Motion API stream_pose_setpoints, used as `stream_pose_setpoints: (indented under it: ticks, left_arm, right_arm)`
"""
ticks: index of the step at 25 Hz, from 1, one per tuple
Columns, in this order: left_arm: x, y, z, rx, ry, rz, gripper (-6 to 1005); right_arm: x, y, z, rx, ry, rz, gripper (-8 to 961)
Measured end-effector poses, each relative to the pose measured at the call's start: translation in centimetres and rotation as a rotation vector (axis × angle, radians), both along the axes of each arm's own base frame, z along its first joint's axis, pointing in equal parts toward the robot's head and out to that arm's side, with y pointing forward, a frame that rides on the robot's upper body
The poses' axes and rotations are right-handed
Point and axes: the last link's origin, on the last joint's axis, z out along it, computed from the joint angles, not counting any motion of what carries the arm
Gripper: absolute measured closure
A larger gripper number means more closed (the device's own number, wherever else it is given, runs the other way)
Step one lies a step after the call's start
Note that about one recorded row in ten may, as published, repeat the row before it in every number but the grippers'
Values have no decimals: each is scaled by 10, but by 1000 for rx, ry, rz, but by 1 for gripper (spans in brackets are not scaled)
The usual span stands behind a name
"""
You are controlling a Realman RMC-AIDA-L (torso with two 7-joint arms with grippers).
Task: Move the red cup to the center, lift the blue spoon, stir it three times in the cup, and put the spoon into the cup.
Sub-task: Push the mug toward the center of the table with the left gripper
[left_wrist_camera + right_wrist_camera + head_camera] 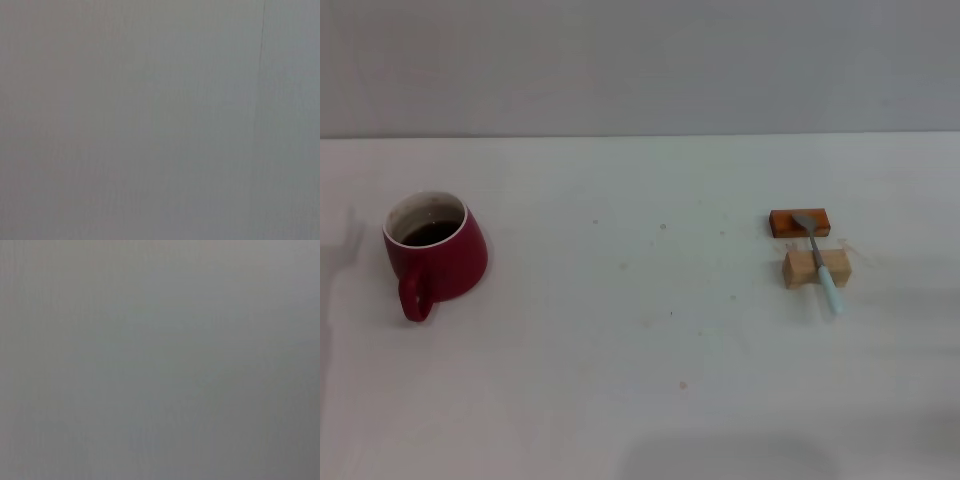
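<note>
The red cup stood upright on the white table, far over on the robot's left side and well away from the middle. Its loop handle pointed toward the robot, and its white rim ringed a pale inner wall with a dark liquid inside. Nothing else lay in the cup.

The blue spoon lay well apart from the cup, on the robot's right side of the table. Its silver bowl rested on a reddish-brown block, and its neck crossed a pale wooden block just in front of that one. The light-blue handle stuck out past the pale block toward the robot, tilted slightly to the right. The two blocks sat just beside each other with a narrow gap between them.

The stretch of table between cup and spoon held only a few faint specks.

Neither gripper appeared in the head view, and both wrist views showed only a plain grey surface, so the state of the fingers on either arm could not be told.
</note>
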Motion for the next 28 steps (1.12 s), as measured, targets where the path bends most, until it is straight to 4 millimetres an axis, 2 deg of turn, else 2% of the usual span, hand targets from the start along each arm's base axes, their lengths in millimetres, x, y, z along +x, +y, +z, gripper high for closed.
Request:
stream_pose_setpoints:
  ticks: [21,26,28]
  left_arm:
    - [-4,-2,-1,-7,2,17,276]
    - [-7,-4,-2,-18,11,31,504]
    - [-11,-5,-3,-32,37,50,549]
  right_arm:
    - [0,0,0,1,1,0,154]
    - [0,0,0,1,2,0,154]
    - [0,0,0,1,2,0,154]
